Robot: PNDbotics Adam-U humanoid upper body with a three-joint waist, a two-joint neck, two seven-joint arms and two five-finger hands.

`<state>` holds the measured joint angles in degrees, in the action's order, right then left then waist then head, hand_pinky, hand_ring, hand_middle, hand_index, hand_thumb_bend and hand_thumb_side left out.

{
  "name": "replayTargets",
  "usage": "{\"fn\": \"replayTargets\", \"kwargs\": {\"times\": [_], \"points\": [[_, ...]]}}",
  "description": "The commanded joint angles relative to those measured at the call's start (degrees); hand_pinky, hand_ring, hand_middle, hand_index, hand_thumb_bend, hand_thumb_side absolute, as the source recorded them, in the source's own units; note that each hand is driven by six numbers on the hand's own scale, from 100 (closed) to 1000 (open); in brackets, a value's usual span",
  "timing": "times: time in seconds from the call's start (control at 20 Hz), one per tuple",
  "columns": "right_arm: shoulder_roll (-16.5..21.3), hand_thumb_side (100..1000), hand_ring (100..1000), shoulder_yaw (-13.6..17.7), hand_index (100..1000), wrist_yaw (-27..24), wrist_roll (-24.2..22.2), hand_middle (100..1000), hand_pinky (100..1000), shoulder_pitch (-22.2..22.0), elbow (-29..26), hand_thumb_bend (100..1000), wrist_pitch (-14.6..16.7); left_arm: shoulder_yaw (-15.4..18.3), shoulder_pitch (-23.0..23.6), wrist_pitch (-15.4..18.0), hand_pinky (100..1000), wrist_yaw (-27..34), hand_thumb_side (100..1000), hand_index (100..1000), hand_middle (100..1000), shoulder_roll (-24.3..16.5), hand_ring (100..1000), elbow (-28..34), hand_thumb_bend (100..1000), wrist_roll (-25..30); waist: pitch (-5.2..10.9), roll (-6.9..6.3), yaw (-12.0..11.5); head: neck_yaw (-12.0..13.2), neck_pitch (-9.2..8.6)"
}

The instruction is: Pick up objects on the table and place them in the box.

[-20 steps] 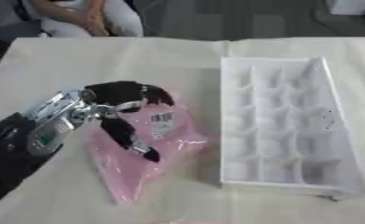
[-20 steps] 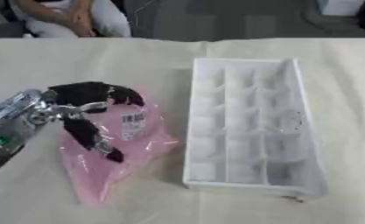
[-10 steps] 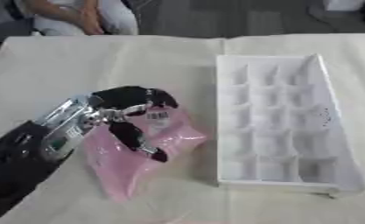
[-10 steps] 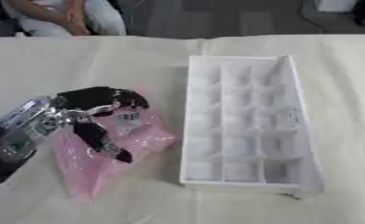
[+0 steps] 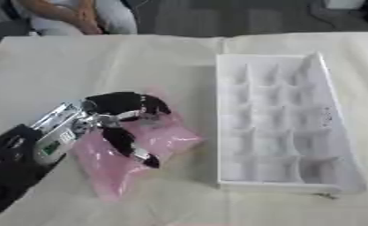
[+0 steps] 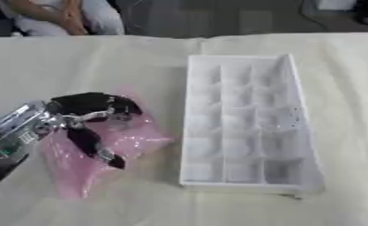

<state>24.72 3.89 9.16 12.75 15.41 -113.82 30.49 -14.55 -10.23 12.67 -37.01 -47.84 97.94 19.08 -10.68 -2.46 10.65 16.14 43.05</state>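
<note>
The left hand [image 5: 117,115] lies over a pink plastic bag [image 5: 133,152] on the worktop [image 5: 102,62], its fingers [image 5: 133,102] curled across the bag's upper end and its thumb [image 5: 131,145] stretched down over the pink film. It seems to be closing on the bag, though the blur leaves it unclear whether the bag is truly pinched or only covered. The bag rests crumpled on the cream cloth of the worktop, its lower end trailing toward the near edge. Just to the right of the bag, close but apart from it, stands a long white box [image 5: 283,123] split into many small compartments, all of which look bare. The black and silver left arm [image 5: 32,145] comes in from the lower left corner.
</note>
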Motion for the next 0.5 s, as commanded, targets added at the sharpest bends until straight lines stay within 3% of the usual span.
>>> {"fn": "replayTargets", "kwargs": {"times": [0.05, 0.35, 0.5], "points": [[0.48, 1000, 104, 0.24, 464, 0.12, -0.11, 100, 100, 0.72, -0.77, 370, -0.07, 0.47, 0.15, 0.07, 714, -0.19, 855, 933, 856, -2.17, 786, 0.35, 795, -0.46, 0.51, 0.26, 0.06, -0.10, -0.16], [0.32, 1000, 103, 0.37, 464, 0.19, 0.14, 100, 100, 0.79, -0.77, 366, -0.08, 1.18, 0.60, -0.13, 674, 0.02, 843, 887, 791, -1.39, 738, -0.08, 743, -1.33, 0.54, 0.51, 0.53, -0.24, -0.20], [0.20, 1000, 103, 0.43, 464, 0.22, 0.27, 100, 100, 0.75, -0.77, 365, -0.14, 1.62, 0.67, -0.11, 625, 0.36, 800, 844, 738, -1.09, 690, 0.07, 612, -2.37, 0.60, 0.60, 0.67, -0.32, -0.21]]}}
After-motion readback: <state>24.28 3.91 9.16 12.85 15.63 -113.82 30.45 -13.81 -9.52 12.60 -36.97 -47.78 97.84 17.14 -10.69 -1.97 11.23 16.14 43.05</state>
